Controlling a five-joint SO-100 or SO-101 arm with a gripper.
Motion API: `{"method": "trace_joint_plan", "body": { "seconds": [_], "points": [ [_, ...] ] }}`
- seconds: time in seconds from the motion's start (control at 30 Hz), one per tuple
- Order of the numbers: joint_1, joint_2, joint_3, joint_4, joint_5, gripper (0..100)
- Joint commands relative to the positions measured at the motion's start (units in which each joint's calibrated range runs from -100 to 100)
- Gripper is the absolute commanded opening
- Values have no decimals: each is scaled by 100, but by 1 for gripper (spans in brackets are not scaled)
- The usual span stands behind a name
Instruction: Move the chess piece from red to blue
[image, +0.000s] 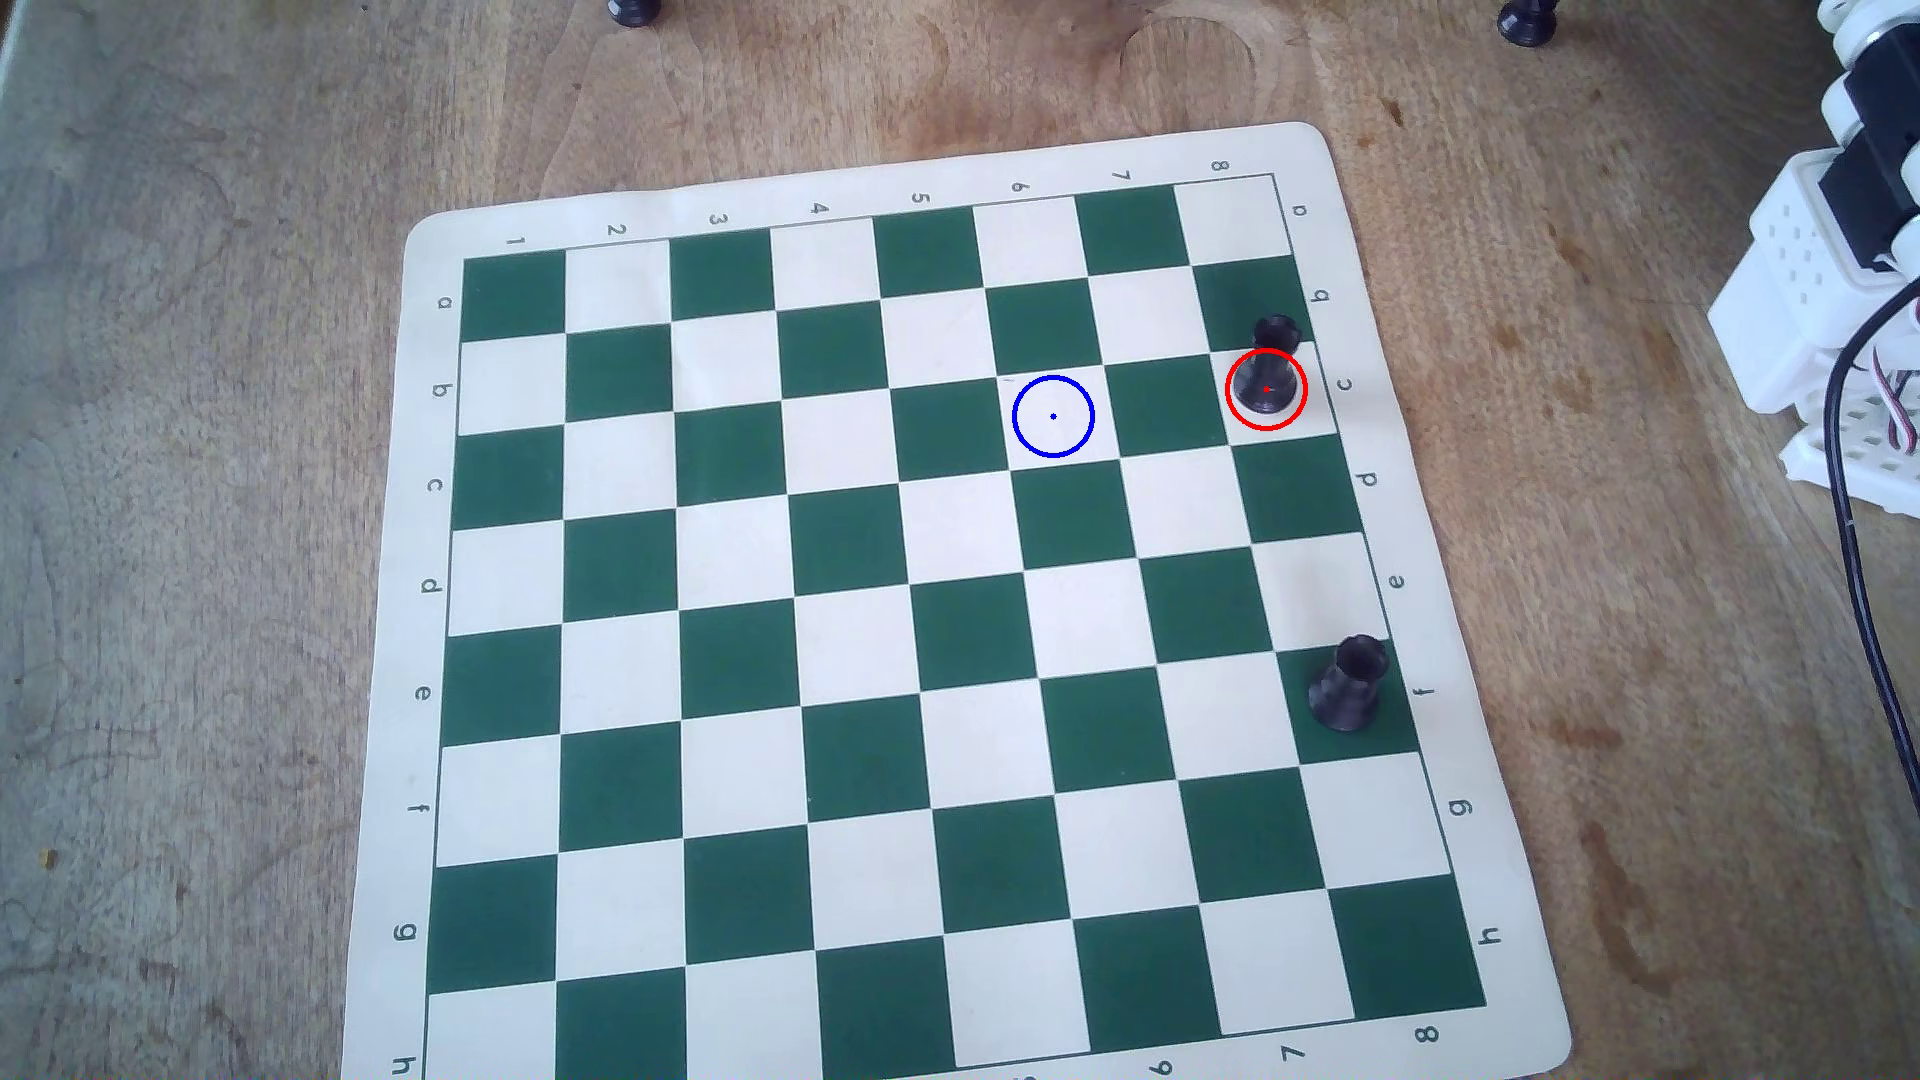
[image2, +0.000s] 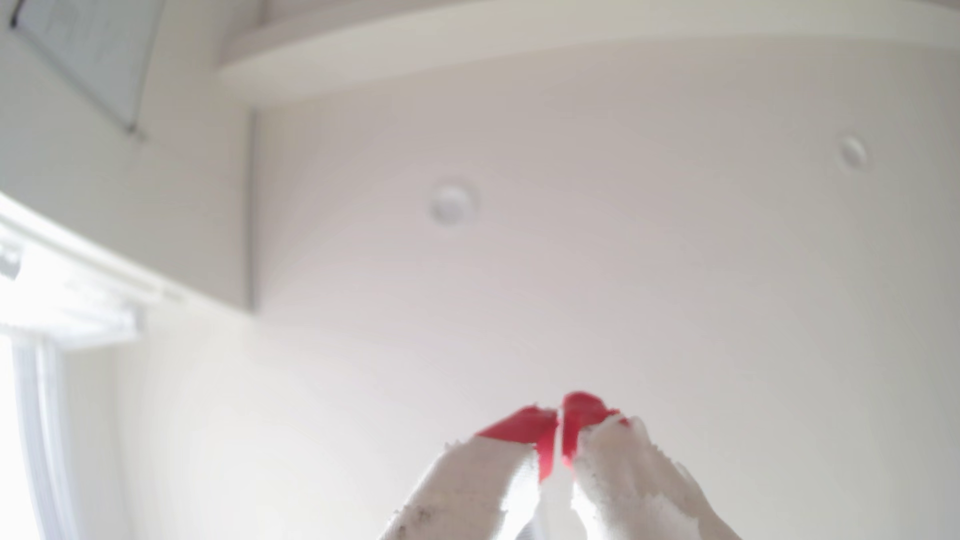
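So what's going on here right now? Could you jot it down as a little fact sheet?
chess piece: black, upright inside the red circle
blue circle: empty, two squares left in the overhead view
second black piece: lower on the same board edge
gripper: red-tipped fingers together, holding nothing, aimed at the ceiling
arm: off the board, at right
task: not started

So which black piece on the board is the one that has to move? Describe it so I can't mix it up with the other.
In the overhead view, find the green-and-cream chess mat and follow its right edge up to the red circle. The chess piece stands inside that ring, two squares right of the blue circle. It has a wide base and slim neck, unlike the stouter crown-topped piece lower down that edge.
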Motion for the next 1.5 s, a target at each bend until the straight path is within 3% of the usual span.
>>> {"method": "trace_joint_plan", "body": {
  "seconds": [0.0,0.9,0.97,1.07,1.27,1.47],
  "points": [
    [26,-11,90,-15,-15,0],
    [26,-11,90,-15,-15,0],
    [66,-20,90,615,68,0],
    [81,-20,90,1680,874,3],
    [89,-20,90,3392,884,21],
    [457,-11,90,5325,1123,18]
  ]
}}
